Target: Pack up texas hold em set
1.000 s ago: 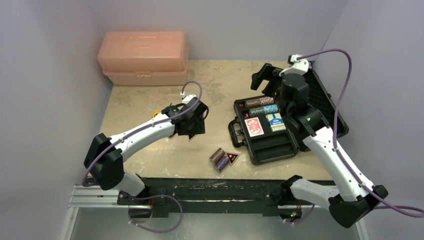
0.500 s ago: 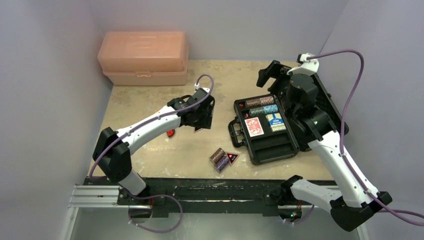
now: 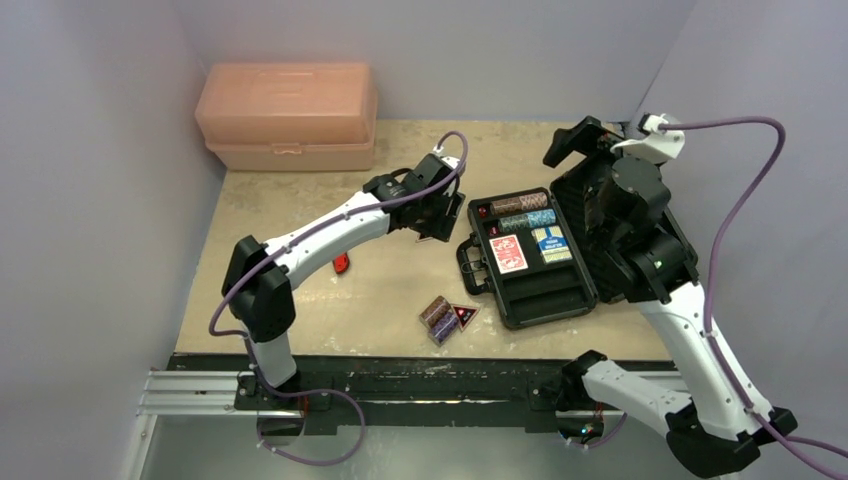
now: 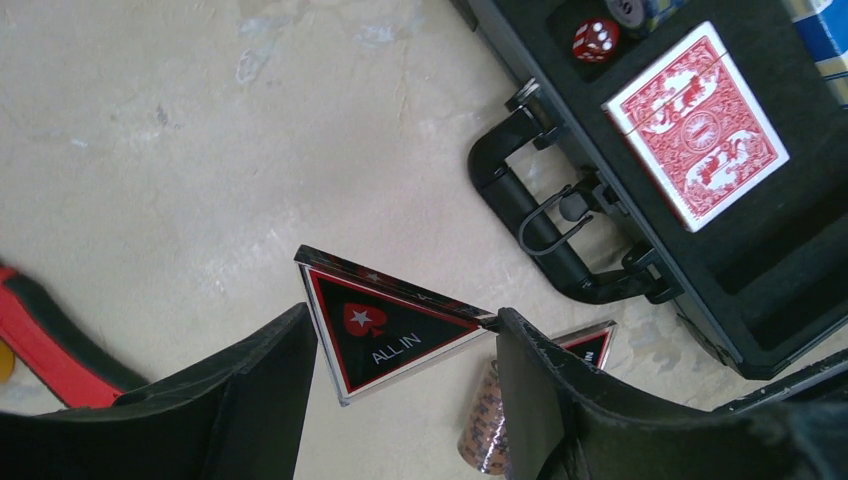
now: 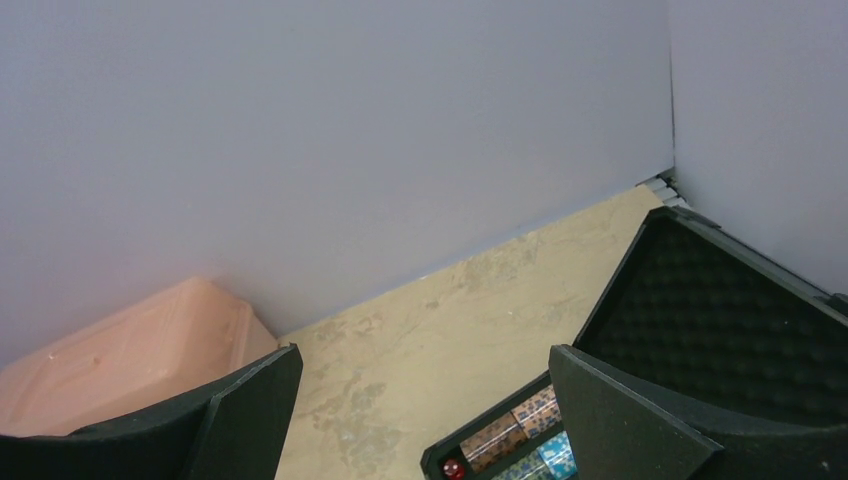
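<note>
Left wrist view shows the left gripper (image 4: 402,345) squeezing the triangle token (image 4: 385,335) by its edges beside the case (image 4: 760,290); it looks light, stiff, slippery.

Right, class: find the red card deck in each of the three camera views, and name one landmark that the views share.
Top external: the red card deck lies right of centre, in the open black case, left of the blue deck.
Left wrist: upper right, flat on the case's foam.
Right wrist: not in it.
Shared landmark: the black case, whose lid shows at the lower right of the right wrist view.
</note>
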### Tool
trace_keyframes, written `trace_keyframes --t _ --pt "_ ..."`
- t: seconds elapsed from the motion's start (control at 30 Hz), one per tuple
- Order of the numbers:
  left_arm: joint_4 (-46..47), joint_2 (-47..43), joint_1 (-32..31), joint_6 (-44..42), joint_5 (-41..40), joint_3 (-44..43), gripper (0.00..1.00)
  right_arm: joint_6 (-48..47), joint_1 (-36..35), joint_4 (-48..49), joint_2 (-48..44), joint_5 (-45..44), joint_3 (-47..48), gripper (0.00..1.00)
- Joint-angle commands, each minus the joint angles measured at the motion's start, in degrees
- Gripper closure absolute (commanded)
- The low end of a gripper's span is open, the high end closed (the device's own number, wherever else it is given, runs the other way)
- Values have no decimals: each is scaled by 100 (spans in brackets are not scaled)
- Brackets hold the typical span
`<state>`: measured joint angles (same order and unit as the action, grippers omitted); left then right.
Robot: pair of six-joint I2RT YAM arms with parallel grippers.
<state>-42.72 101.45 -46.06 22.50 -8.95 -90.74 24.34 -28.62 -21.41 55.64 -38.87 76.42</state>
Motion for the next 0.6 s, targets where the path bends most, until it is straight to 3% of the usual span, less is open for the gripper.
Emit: trace_keyframes --t 0.0,0.57 --pt "60 368 -172 -528 139 -735 100 -166 -34 386 -348 -545 43 1" --pt "-350 1682 -647 -712 543 -2536 100 -142 -38 559 -719 -639 -219 1"
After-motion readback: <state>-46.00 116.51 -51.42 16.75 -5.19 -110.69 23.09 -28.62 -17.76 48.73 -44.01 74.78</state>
